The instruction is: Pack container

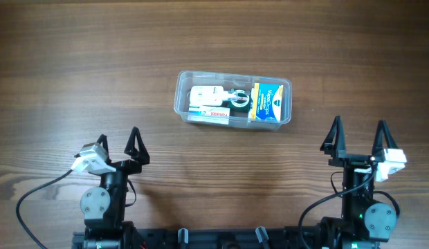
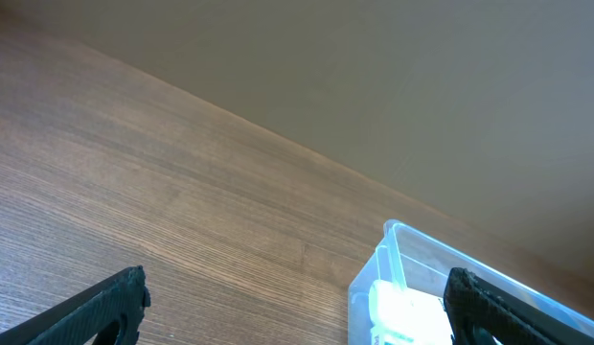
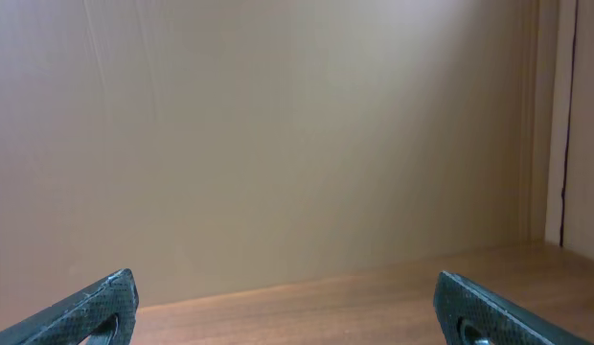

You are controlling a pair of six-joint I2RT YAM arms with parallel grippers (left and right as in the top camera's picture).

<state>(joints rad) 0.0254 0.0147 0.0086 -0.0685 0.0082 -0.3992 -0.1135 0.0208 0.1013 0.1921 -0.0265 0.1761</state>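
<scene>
The clear plastic container lies in the middle of the wooden table. Inside it are a white item, a small dark round item, a flat white box with red print and a yellow and blue box. My left gripper is open and empty near the front left, well clear of the container. My right gripper is open and empty at the front right. The left wrist view shows the container's corner with the white item inside, between the open fingers.
The right wrist view shows my open fingers, a strip of table and a plain beige wall. Black cables run along the front edge by both arm bases.
</scene>
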